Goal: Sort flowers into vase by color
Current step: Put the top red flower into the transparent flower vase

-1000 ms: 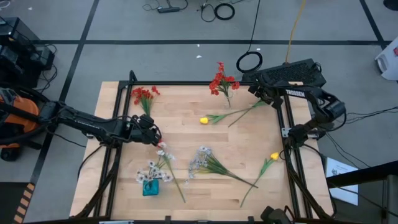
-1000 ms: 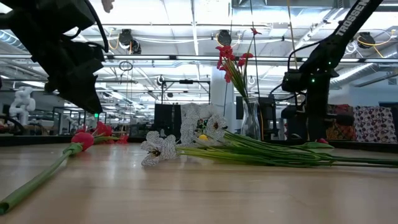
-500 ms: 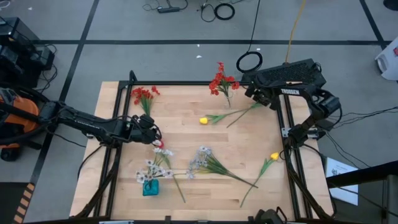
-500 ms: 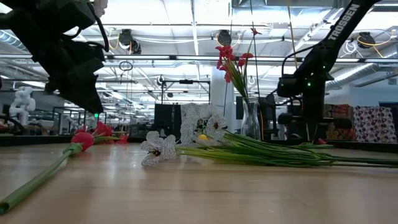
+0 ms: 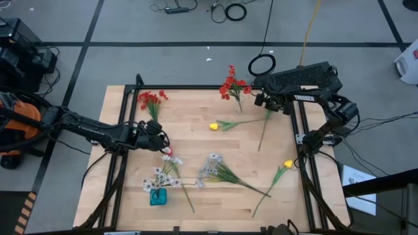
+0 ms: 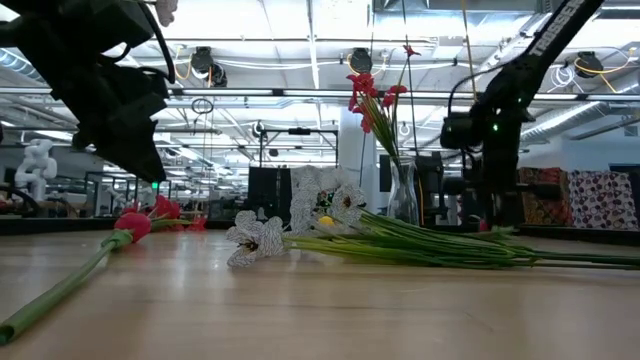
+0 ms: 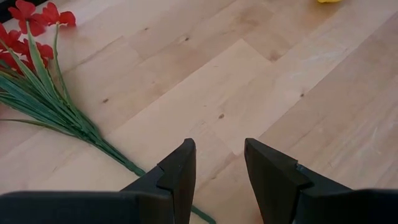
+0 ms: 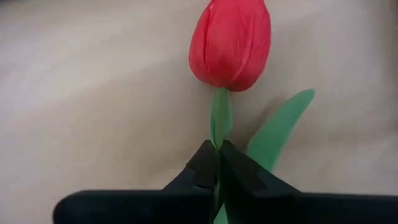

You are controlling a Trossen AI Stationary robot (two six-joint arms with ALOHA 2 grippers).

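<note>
The left gripper (image 5: 162, 139) hangs with fingers spread and empty, well behind a small teal vase (image 5: 157, 196) that stands on the pale wooden table (image 5: 196, 140). Far right of that vase, the right gripper (image 8: 218, 163) is clamped tight on the green stalk of a red tulip bud (image 8: 231, 42).

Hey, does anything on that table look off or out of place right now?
Mostly loose stems lie flat on the table. One oddity: white blossoms stand in the small teal vase, but a red tulip lies right beside them. The right gripper is shut on another red tulip stem.
</note>
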